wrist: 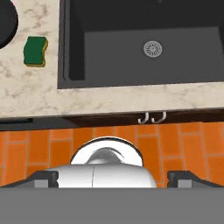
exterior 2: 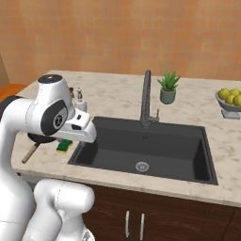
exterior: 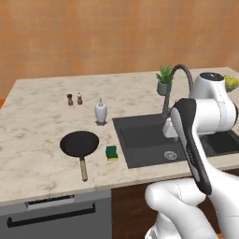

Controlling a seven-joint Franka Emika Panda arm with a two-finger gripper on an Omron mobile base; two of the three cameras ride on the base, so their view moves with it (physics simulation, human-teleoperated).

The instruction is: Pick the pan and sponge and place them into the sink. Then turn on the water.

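The black pan (exterior: 79, 143) lies on the counter left of the sink, its wooden handle (exterior: 83, 168) pointing to the front edge. The green and yellow sponge (exterior: 111, 153) sits between pan and sink (exterior: 144, 137); it also shows at the upper left of the hand view as sponge (wrist: 35, 51). Inside the dark sink (wrist: 109, 48) there is nothing but the round drain (wrist: 152, 49). A dark arched faucet (exterior: 179, 74) stands behind the basin. My gripper (wrist: 113, 177) hangs open high over the counter's front edge, holding nothing, well apart from pan and sponge.
A soap dispenser (exterior: 100, 112), two small shakers (exterior: 74, 99) and a potted plant (exterior: 164, 81) stand on the counter behind the pan and sink. A bowl of lemons (exterior 2: 229, 100) is at the far right. Cabinet handles (wrist: 152, 117) and orange floor tiles lie below the counter edge.
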